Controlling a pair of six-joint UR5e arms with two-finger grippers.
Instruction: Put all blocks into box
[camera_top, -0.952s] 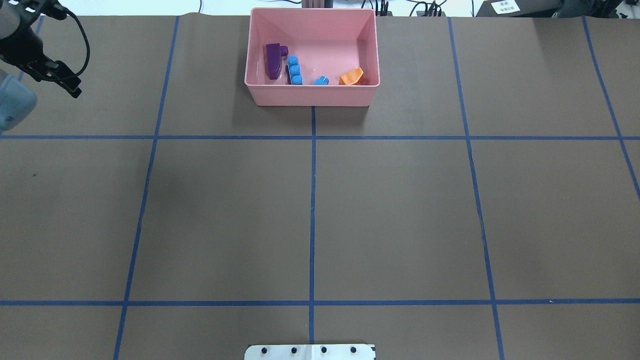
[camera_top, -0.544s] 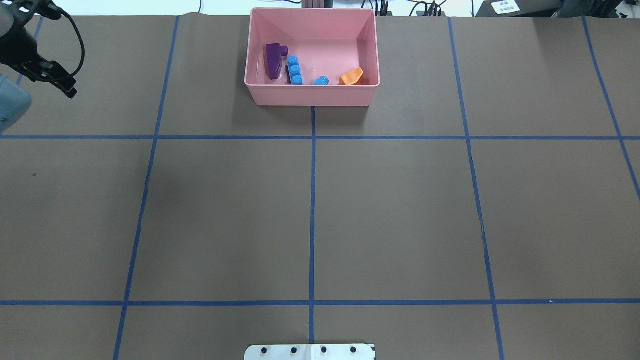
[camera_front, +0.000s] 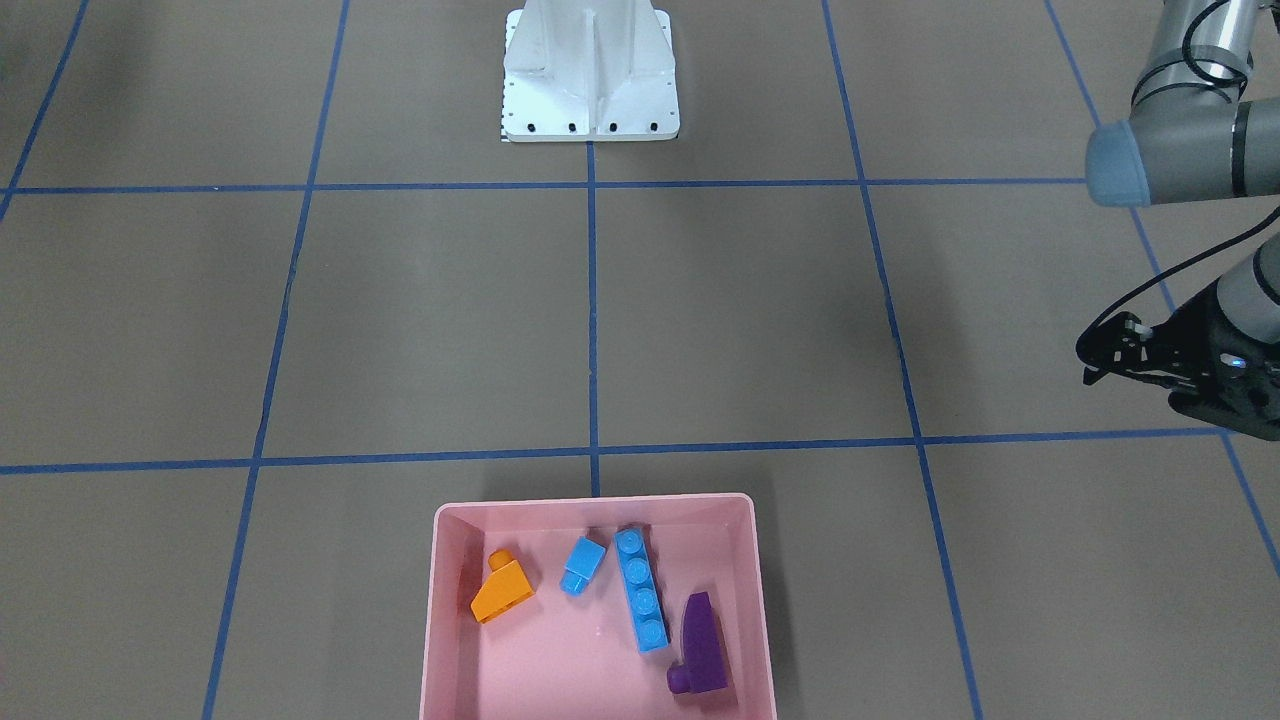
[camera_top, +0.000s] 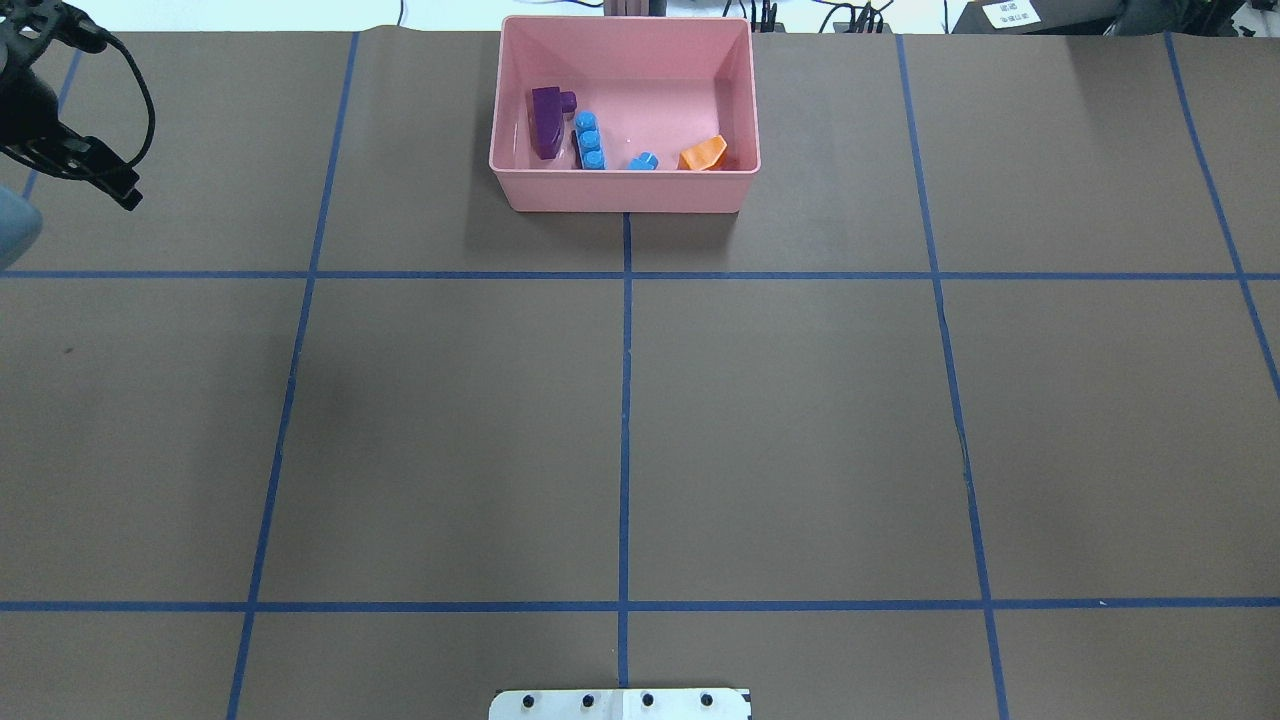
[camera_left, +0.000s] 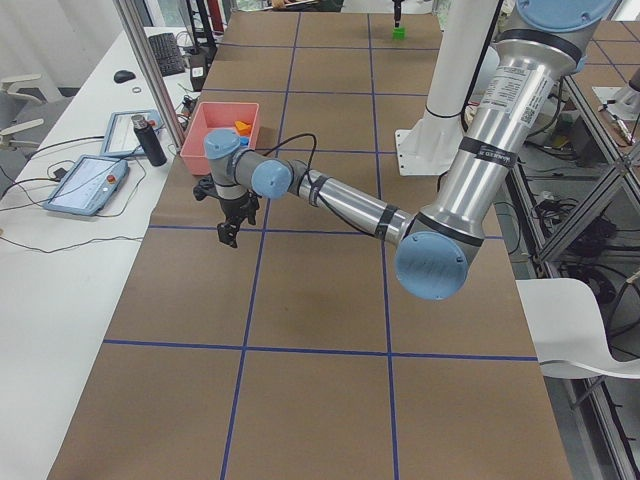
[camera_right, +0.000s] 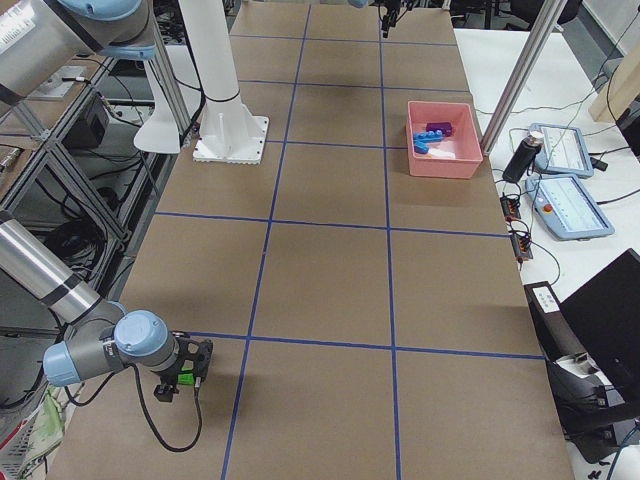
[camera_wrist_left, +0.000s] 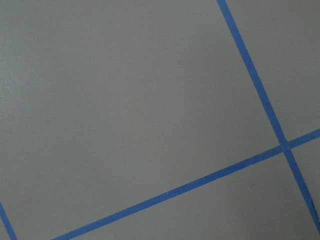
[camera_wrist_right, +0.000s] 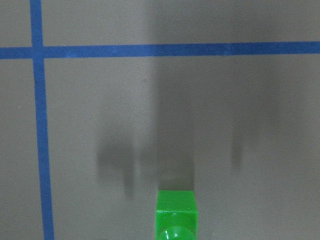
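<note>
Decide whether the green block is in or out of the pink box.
Out. The green block lies far from the pink box, which holds only four other blocks.

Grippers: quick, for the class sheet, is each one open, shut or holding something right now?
Left gripper: open.
Right gripper: open; a green block shows at its jaws.

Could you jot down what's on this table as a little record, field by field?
Box: pink, four blocks inside
Blocks inside: purple, long blue, small blue, orange
Block outside: green, far off at the right arm tip; not held
Left fingers: over bare table, holding nothing
Left to do: green into box
</note>
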